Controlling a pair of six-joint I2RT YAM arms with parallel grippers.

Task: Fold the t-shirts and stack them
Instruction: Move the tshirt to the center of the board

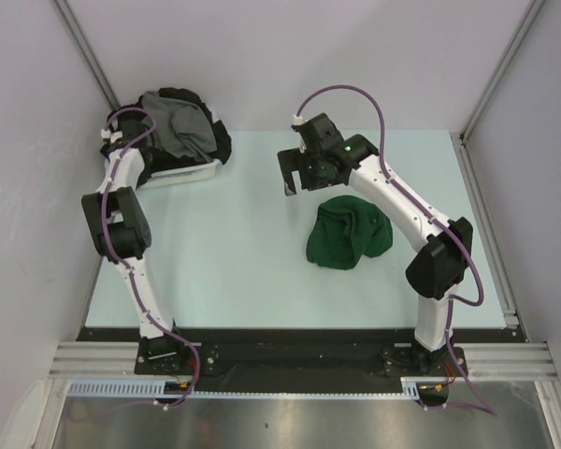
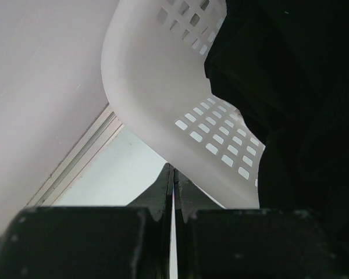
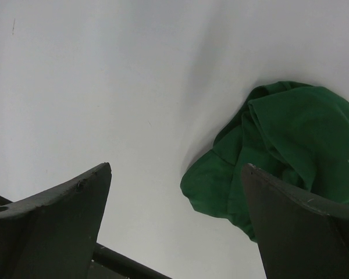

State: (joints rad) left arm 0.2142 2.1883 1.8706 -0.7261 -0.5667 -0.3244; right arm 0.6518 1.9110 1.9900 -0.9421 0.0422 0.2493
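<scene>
**A:** Which shirt goes first?

**B:** I'd say the dark green t-shirt. It's a crumpled heap on the table, well to the right of the basket. The right gripper hangs between basket and shirt, jaws wide apart and empty. It should pinch a hem edge, not the bunched middle.

**A:** And the left gripper?

**B:** Fingers pressed together, nothing between them, just beside the basket's outer wall. The grey t-shirt and black t-shirts spill over the basket's rim.
</scene>
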